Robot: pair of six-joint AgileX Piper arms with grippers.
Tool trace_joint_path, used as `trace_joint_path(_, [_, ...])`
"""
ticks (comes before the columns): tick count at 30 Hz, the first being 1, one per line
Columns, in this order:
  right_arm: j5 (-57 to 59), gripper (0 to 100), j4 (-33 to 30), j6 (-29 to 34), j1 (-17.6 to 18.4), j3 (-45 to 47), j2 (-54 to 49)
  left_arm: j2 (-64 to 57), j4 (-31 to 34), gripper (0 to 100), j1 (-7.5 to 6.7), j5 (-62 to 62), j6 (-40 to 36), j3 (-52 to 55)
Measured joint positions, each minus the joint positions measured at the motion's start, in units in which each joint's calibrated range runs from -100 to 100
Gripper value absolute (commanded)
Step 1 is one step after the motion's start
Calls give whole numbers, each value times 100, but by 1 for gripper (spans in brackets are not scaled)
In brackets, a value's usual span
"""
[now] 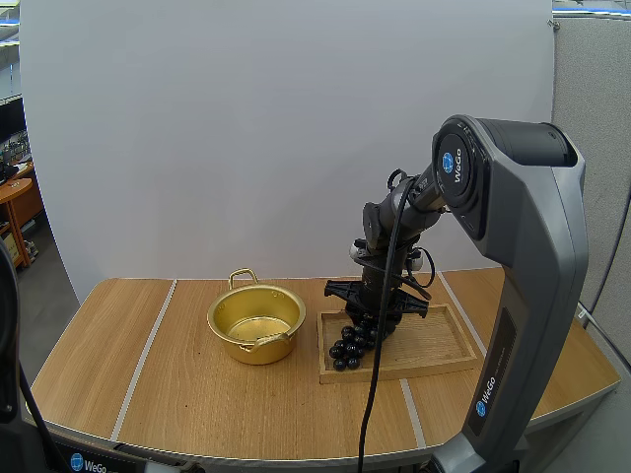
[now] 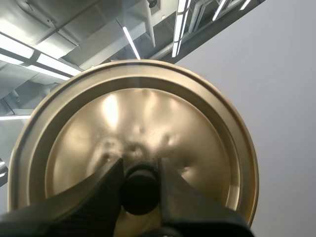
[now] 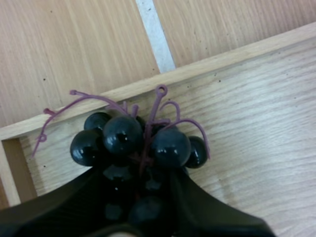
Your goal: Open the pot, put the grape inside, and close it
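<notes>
The left gripper [image 2: 140,167] is clamped on the round black knob [image 2: 140,192] of the round gold-coloured metal lid [image 2: 148,108]. Its two black fingers [image 2: 94,200] stand on either side of the knob and press against it. The face of the lid that carries the knob is turned toward the wrist camera.

In the high view, the light wooden table [image 1: 148,374] spans the lower part of the frame. Left of centre stands the gold-coloured metal pot [image 1: 256,330] with two loop handles. It is uncovered, and its shiny inner floor is in view.

Just right of the pot, and not touching it, lies the shallow rectangular wooden tray [image 1: 434,367], in the lower right of centre. The bunch of dark, near-black round grapes [image 1: 347,347] is at the tray's left end, with its lowest berries near the front-left corner.

The right gripper [image 1: 370,317] comes down on the bunch from above, and its arm rises from the frame's bottom edge, right of centre.

In the right wrist view, we see this gripper's fingers [image 3: 64,207] closed against the lower berries — the bunch is pinched between them. Thin purple stems curl out above the upper berries. The bunch hangs over the tray floor, close to a corner of the rim. We cannot tell whether the berries bear on the floor.
</notes>
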Motion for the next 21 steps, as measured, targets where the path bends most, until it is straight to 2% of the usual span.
trace_joint_path(13, [-47, 0, 0, 0, 0, 0, 0, 0, 0, 0, 0, 0, 0, 0])
trace_joint_path(21, [291, 0, 26, -380, 0, -362, -255, 0, 0, 0, 0, 0, 0, 0])
